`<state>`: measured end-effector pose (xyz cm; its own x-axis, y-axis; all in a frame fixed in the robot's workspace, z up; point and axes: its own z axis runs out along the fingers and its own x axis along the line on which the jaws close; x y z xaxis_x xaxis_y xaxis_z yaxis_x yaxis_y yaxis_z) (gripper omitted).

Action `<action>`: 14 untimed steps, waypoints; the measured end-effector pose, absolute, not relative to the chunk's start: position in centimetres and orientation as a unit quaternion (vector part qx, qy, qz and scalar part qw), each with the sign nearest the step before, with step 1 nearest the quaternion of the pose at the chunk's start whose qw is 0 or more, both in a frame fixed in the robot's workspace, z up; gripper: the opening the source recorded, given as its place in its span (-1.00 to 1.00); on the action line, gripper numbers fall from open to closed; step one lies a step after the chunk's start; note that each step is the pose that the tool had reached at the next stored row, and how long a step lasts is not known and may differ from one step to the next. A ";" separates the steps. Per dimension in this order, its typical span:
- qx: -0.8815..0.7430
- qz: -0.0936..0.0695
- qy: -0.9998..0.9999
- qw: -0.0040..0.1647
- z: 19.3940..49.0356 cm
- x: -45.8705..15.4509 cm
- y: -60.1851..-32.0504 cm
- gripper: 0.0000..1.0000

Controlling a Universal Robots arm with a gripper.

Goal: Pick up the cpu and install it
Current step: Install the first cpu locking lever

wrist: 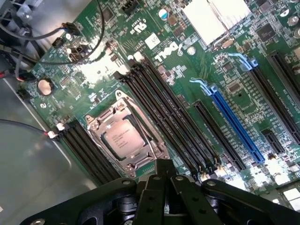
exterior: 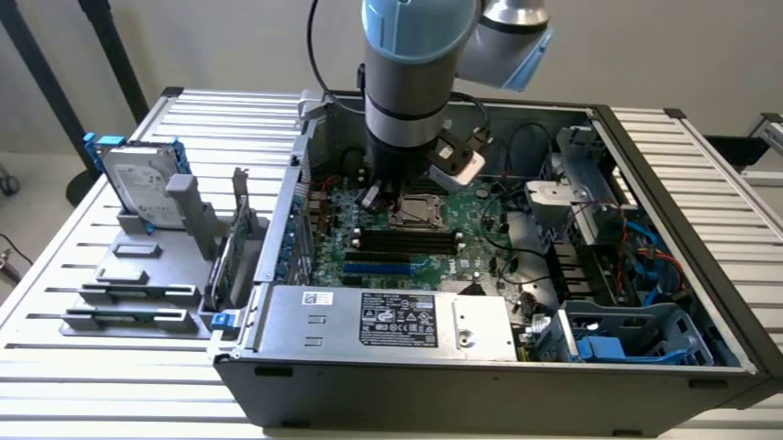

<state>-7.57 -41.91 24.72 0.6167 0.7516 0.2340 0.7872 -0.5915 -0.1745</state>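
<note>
Exterior view: the arm reaches down into the open computer case (exterior: 667,275), which lies on its side on a slatted white table (exterior: 73,367). The gripper (exterior: 389,194) hangs low over the green motherboard (exterior: 483,247), close to the CPU socket (exterior: 423,213). The socket sits just toward the exterior view's right of the gripper tip and slightly nearer the camera. The cpu itself is small but can be made out here. Outside the case, on the exterior view's left, a hard drive (exterior: 132,179) in a blue frame stands on a grey fixture (exterior: 135,293) with plastic blocks, well apart from the gripper.

Wrist view: the gripper (wrist: 162,174) has its black fingers (wrist: 154,197) pressed together, nothing between them; closed and empty by my read. The cpu (wrist: 123,137) lies flat in the socket (wrist: 126,140), silver top plate up, inside the metal retention frame, so it looks already seated. It lies just ahead of the fingertips, close but apart, no contact visible. The chip is square, no long axis; its edges run diagonal to the picture, parallel with the black RAM slots (wrist: 168,112) beside it. A blue expansion slot (wrist: 234,124) lies further off.

Room: tight. Slots flank the socket on both sides and loose cables (wrist: 28,42) run near the case wall.
</note>
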 end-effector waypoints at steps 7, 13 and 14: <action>-0.889 -0.068 -0.433 0.131 23.4 -7.8 -41.6 -0.79; -0.889 -0.068 -0.433 0.131 22.3 -8.4 -40.7 -0.79; -0.889 -0.068 -0.432 0.131 22.2 -8.4 -40.6 -0.79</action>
